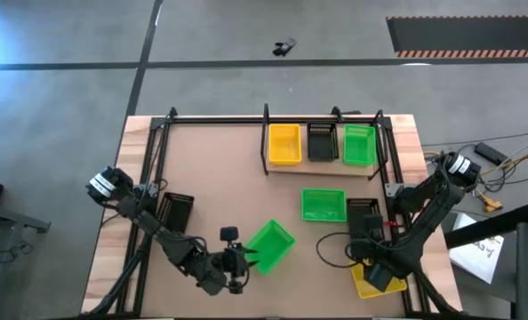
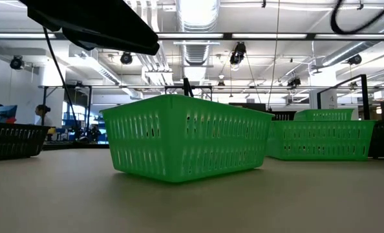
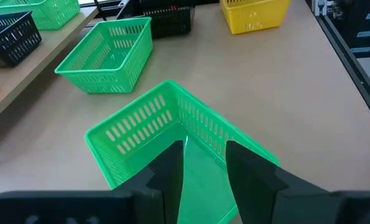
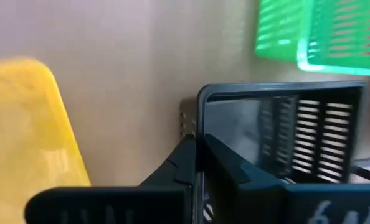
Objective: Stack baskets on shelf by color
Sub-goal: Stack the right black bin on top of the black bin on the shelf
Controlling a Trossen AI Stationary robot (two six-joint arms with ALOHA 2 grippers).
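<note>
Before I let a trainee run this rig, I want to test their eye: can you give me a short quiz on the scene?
1. True or false: a yellow basket stands on the shelf.
2. The right claw is shut on the rim of which basket? A yellow, B black, C green.
3. Fill in: the left claw is open at a ___ basket.
Key: 1 true; 2 B, the black basket; 3 green, the green basket.
</note>
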